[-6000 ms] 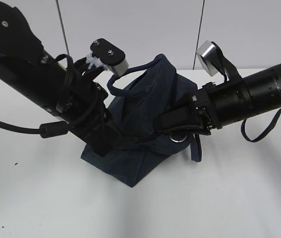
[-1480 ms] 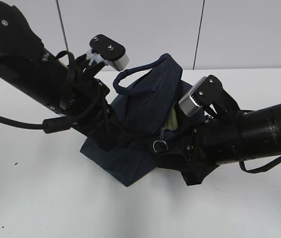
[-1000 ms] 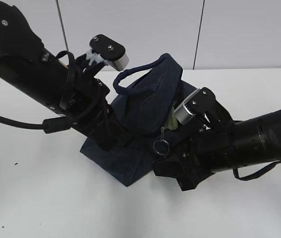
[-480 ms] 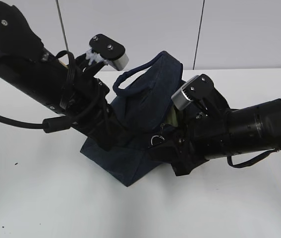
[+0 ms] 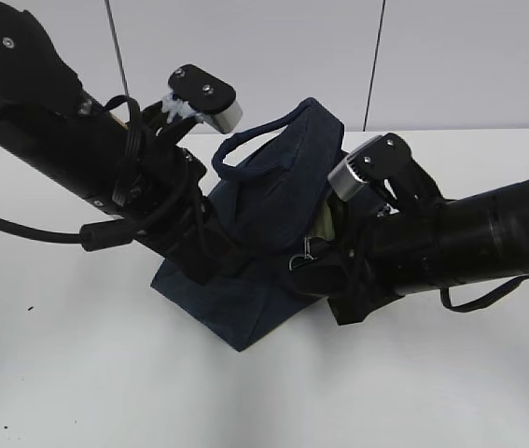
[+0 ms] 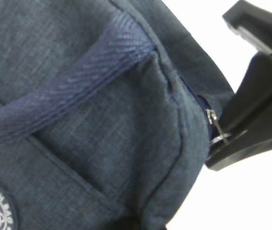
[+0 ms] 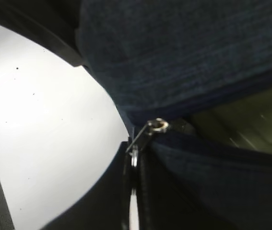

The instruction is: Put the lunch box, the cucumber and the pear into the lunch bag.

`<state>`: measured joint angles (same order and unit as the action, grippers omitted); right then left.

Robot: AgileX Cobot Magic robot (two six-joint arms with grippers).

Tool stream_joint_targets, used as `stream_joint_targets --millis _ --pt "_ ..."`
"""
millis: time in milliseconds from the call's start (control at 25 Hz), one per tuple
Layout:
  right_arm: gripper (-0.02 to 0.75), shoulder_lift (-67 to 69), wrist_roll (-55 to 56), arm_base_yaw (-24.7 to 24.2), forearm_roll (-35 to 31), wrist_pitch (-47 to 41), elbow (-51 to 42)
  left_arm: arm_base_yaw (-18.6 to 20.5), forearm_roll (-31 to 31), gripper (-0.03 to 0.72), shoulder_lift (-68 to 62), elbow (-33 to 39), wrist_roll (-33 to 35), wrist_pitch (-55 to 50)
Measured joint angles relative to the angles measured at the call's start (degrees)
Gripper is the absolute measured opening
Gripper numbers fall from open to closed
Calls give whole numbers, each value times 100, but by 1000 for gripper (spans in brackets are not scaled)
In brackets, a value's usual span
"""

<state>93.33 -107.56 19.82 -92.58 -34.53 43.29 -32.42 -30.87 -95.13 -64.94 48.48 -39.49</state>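
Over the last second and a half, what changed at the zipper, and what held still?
The right gripper moved down at the lunch bag and shut on the zipper pull, which had hung free. The left gripper and the bag stayed put; the zipper remains partly open.

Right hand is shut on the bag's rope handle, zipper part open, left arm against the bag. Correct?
Not the handle. The right hand is shut on the zipper pull of the lunch bag, as the right wrist view shows. The rest stands.
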Motion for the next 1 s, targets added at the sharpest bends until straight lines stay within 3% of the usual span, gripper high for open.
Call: stream_joint_targets --millis 200,1000 --pt "6 -578 848 0 877 336 0 0 0 -4 0 0 0 -4" --pt "6 -724 1811 22 1944 623 637 0 88 -15 0 0 -24 -67"
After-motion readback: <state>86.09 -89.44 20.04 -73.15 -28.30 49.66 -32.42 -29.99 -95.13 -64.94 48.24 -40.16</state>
